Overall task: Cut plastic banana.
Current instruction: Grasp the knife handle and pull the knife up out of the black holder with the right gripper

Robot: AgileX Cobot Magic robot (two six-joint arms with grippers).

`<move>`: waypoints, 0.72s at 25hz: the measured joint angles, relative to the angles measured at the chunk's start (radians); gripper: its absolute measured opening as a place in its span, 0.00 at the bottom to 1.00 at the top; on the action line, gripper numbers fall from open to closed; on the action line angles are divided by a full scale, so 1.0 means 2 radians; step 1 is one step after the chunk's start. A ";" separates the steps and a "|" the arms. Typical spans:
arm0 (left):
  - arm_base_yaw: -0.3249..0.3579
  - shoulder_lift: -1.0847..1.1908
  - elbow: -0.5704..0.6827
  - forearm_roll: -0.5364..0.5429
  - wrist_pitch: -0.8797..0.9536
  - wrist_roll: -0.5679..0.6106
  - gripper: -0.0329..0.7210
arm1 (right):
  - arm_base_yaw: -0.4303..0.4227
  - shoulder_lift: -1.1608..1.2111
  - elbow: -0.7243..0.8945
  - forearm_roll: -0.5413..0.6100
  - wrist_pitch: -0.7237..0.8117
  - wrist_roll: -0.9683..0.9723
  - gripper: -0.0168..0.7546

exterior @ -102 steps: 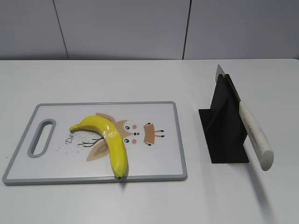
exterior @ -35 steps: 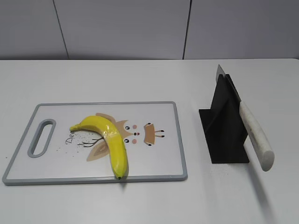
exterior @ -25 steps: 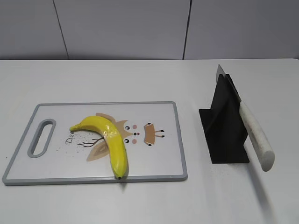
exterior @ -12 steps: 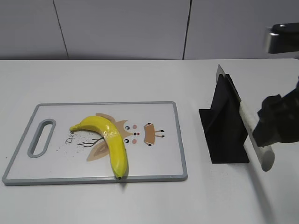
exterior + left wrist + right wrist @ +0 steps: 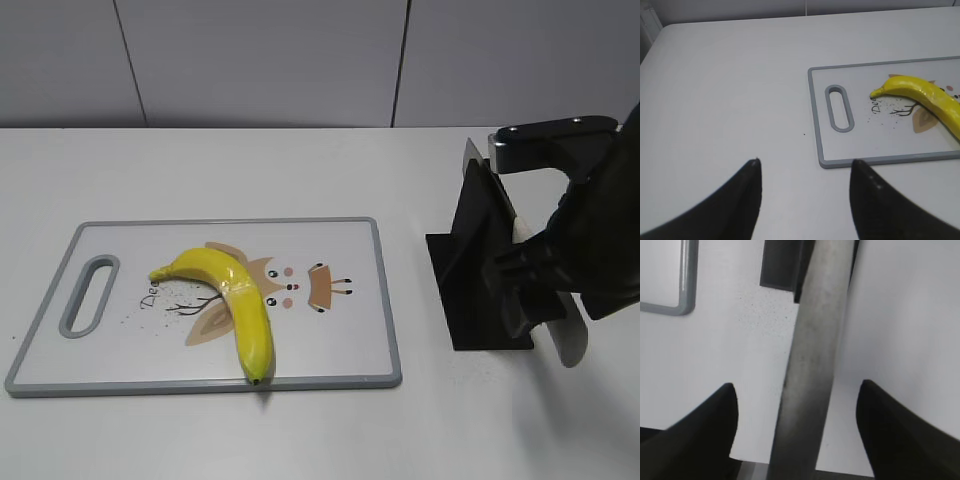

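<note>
Glossy yellow plastic banana [image 5: 232,297], curved, whole, lying flat on the cutting board [image 5: 340,350], dark end nearest its front edge

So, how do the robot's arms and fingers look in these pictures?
The right gripper and the arm above it are glossy black and blocky, with a pale grey band near the top. In both wrist views the fingers are matte black, broad at the base and tapering to a point. No cables or markings are visible. The left arm itself is out of view.
</note>
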 joint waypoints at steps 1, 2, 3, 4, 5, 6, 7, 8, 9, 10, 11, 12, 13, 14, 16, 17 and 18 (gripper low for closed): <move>0.000 0.000 0.000 0.000 0.000 0.000 0.77 | 0.000 0.004 0.000 -0.002 -0.004 0.004 0.77; 0.000 0.000 0.000 0.000 0.000 0.000 0.76 | 0.000 0.007 0.000 -0.003 -0.009 0.007 0.76; 0.000 0.000 0.000 0.000 0.000 0.000 0.76 | 0.000 0.009 0.000 -0.004 -0.012 0.009 0.74; 0.000 0.000 0.000 0.000 0.000 0.000 0.76 | 0.000 0.011 0.000 -0.004 -0.016 0.010 0.72; 0.000 0.000 0.000 0.000 0.000 0.000 0.76 | 0.000 0.014 0.000 -0.005 -0.018 0.010 0.70; 0.000 0.000 0.000 0.000 0.000 0.000 0.76 | 0.000 0.016 0.000 -0.006 -0.018 0.012 0.67; 0.000 0.000 0.000 0.000 0.000 0.000 0.76 | 0.000 0.020 0.000 -0.007 -0.018 0.012 0.65; 0.000 0.000 0.000 0.000 0.000 0.000 0.76 | 0.000 0.023 0.000 -0.008 -0.019 0.012 0.64; 0.000 0.000 0.000 0.000 0.000 0.000 0.76 | 0.000 0.026 0.000 -0.008 -0.019 0.013 0.62; 0.000 0.000 0.000 0.000 0.000 0.000 0.76 | 0.000 0.028 0.000 -0.008 -0.020 0.014 0.61; 0.000 0.000 0.000 0.000 0.000 0.000 0.76 | 0.000 0.031 0.000 -0.008 -0.021 0.015 0.59; 0.000 0.000 0.000 0.000 0.000 0.000 0.76 | 0.000 0.033 0.000 -0.008 -0.023 0.018 0.57; 0.000 0.000 0.000 0.000 0.000 0.000 0.76 | 0.000 0.034 0.000 -0.008 -0.025 0.020 0.54; 0.000 0.000 0.000 0.000 0.000 0.000 0.76 | 0.000 0.036 0.000 -0.008 -0.028 0.022 0.51; 0.000 0.000 0.000 0.000 0.000 0.000 0.76 | 0.000 0.037 0.000 -0.009 -0.031 0.027 0.43; 0.000 0.000 0.000 0.000 0.000 0.000 0.76 | 0.000 0.037 0.000 -0.010 -0.031 0.030 0.37; 0.000 0.000 0.000 0.000 0.000 0.000 0.76 | 0.000 0.037 0.000 -0.012 -0.031 0.034 0.33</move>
